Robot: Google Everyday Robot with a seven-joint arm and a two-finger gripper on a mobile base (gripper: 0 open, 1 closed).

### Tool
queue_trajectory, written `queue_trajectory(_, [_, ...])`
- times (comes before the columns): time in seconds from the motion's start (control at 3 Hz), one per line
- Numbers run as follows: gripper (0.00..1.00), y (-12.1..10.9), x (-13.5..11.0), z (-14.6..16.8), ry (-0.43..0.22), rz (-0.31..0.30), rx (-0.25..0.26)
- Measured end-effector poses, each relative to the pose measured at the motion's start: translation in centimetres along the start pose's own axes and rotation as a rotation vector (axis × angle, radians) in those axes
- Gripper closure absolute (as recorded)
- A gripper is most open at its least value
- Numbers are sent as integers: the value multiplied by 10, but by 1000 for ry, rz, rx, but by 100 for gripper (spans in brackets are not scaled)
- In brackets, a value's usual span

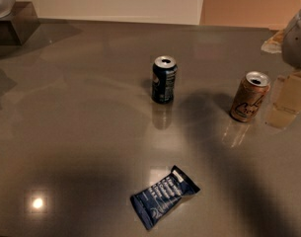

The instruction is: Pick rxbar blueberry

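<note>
Rxbar blueberry [164, 196], a flat crinkled navy wrapper, lies on the glossy grey table [66, 132] well in front of the upright blue can [164, 79]; the gripper [297, 36], fully open, is far right of that can.

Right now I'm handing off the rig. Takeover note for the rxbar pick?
End effector: at the right edge of the view, beside the orange can, well away from the bar.
rxbar blueberry: lying flat and diagonal on the table, near the front, nothing touching it.
Dark blue can: upright mid-table, behind the bar.
Done: no grasp yet.
Left: move to the bar, grasp it, lift.
</note>
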State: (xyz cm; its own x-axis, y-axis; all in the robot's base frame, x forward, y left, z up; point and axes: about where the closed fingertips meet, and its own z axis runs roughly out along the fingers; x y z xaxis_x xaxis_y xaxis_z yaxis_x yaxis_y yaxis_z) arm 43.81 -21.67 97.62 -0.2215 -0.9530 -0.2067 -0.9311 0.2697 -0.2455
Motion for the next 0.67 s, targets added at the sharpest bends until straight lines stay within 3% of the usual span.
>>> queue_trajectory(0.67, [0, 4, -8, 2, -16, -24, -4])
